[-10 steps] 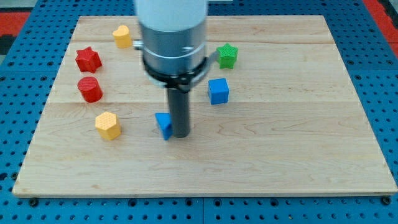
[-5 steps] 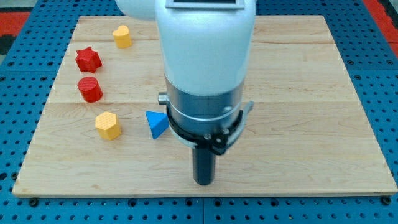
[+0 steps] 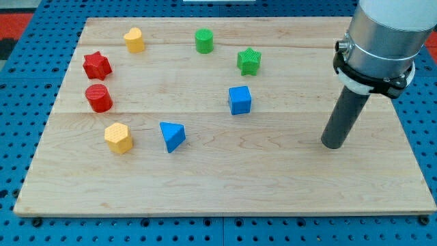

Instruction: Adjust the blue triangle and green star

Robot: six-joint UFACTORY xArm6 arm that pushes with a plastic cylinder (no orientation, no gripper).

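The blue triangle [image 3: 172,135] lies on the wooden board [image 3: 287,184], left of centre and towards the view's bottom. The green star [image 3: 249,61] lies near the view's top, right of centre. My tip [image 3: 333,145] rests on the board at the view's right, far to the right of the blue triangle and below and to the right of the green star. It touches no block.
A blue cube [image 3: 240,100] sits between the star and the triangle. A green cylinder [image 3: 203,41] is left of the star. At the view's left are a yellow block [image 3: 134,39], a red star [image 3: 97,65], a red cylinder [image 3: 99,98] and a yellow hexagon [image 3: 118,137].
My tip left the blue triangle's right side, swung down the board, then moved far right. The triangle shifted slightly left and turned. The green cylinder, star and blue cube are now uncovered.
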